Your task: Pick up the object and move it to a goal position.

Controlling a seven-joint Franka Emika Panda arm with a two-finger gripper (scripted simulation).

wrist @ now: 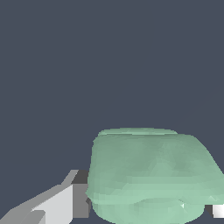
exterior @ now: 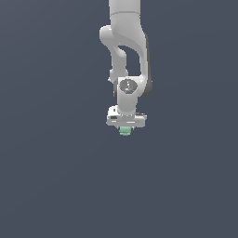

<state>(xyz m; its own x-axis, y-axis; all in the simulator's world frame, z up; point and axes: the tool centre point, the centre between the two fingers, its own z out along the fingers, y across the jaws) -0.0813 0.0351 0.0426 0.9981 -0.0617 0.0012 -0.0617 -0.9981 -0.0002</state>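
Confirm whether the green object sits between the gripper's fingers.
Yes: the wrist view shows the object filling the gap between the fingers of the gripper.

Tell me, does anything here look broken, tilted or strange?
Nothing stands out. The green lump sits between the fingers of the white gripper, and no damage shows on it.

The white arm (exterior: pixel 126 51) reaches down from the top edge of the exterior view, over a plain dark grey-blue surface (exterior: pixel 51 176). The gripper (exterior: pixel 125 131) sits at its lower end, pointing straight down. Directly beneath the gripper's body, a small pale mint-green object (exterior: pixel 124 131) sits between the jaws, which close against it. The object is much smaller than the gripper above it.
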